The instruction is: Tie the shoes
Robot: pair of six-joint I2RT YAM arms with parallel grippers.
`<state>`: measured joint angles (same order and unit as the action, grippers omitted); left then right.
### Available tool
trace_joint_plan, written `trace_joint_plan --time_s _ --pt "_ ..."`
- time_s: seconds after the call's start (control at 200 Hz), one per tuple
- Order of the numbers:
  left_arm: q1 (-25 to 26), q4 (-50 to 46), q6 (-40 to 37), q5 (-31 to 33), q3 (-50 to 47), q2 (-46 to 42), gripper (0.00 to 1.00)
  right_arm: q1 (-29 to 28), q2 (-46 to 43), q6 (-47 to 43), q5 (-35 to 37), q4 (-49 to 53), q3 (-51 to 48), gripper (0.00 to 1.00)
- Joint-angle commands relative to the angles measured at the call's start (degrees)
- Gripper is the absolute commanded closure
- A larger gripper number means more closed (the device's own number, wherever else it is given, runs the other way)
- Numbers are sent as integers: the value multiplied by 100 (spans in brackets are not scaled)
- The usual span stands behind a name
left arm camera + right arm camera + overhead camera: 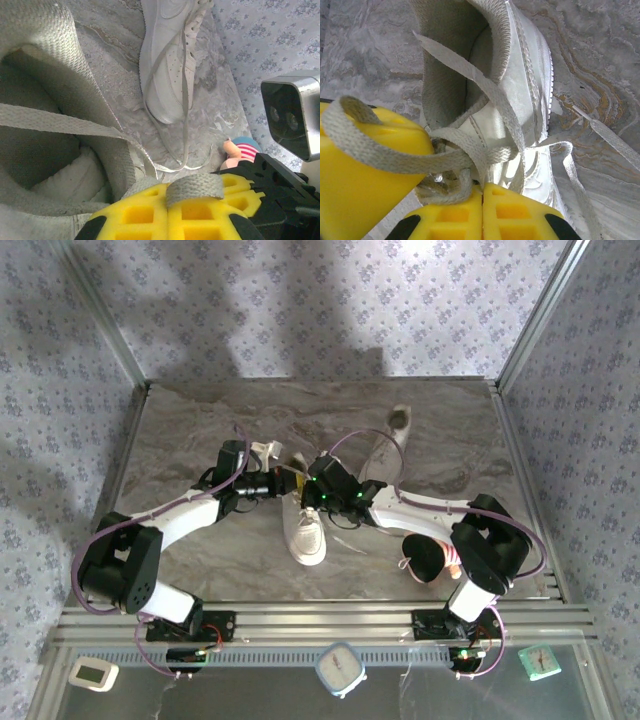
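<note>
Arms: both reach inward and meet above the near sneaker (307,532), which lies mid-desk (200,440). Your left gripper (167,212) is clamped tight on a flat lace (195,186), right at that sneaker's opening. Your right gripper (482,212) is closed as well, pinching a lace loop (451,191) at the crossing over its tongue. Far sneaker (385,455) lies beyond and right of the near sneaker. Plush toy (425,558) sits right of it, nearer your right arm.
</note>
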<state>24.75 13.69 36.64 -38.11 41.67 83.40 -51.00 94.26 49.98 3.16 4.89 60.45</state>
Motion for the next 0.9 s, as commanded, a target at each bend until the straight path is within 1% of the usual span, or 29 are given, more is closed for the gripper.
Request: trace_joint_plan --time_s 0.0,0.235,0.495,0.894 --pt "-14 56 -109 -109 104 24 100 -67 -315 -40 115 75 45 95" --pt "-17 44 -136 -97 122 40 100 -143 -589 -84 73 80 -61 97" --pt "-15 -8 -186 -83 122 37 100 -235 -819 -102 275 372 -229 98" --pt "-17 -60 -281 -107 157 12 100 -243 -701 0 471 709 -403 100"
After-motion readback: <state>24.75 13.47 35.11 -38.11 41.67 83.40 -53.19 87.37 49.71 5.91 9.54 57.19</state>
